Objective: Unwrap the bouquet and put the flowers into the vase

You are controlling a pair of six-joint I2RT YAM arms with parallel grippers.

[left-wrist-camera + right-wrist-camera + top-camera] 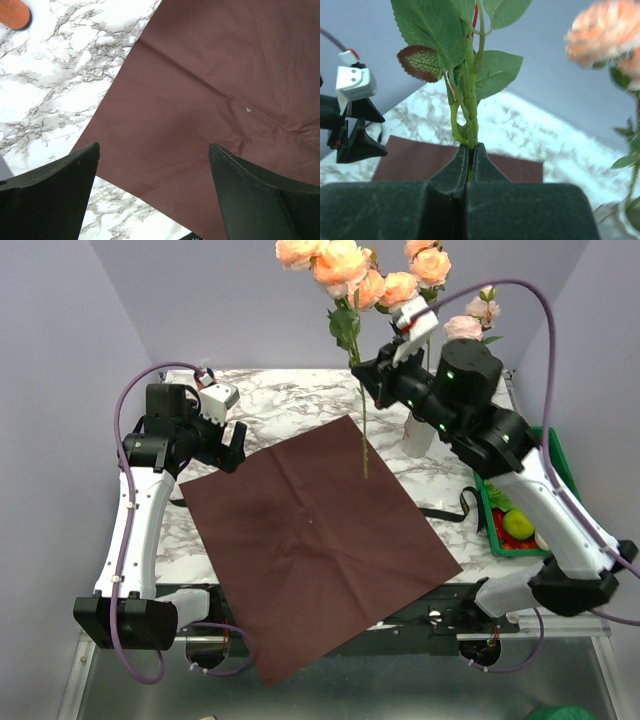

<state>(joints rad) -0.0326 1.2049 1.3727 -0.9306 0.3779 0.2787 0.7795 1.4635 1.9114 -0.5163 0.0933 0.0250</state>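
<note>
The bouquet's dark red paper (310,530) lies spread flat on the marble table, with no flowers on it. My right gripper (363,375) is shut on the thin green stem (470,125) of a rose held upright in the air; its stem end (364,455) hangs over the paper's far corner. Peach rose heads (340,265) cluster at the top. The white vase (418,435) stands behind the right arm, mostly hidden, with pink roses (468,322) above it. My left gripper (232,445) is open over the paper's left corner (165,115), nothing between its fingers (55,190).
A black ribbon (452,512) lies by the paper's right edge. A green tray (553,455) with fruit (517,525) sits at the table's right side. An orange bottle (14,12) stands on the marble left of the paper. The paper's near corner overhangs the table's front edge.
</note>
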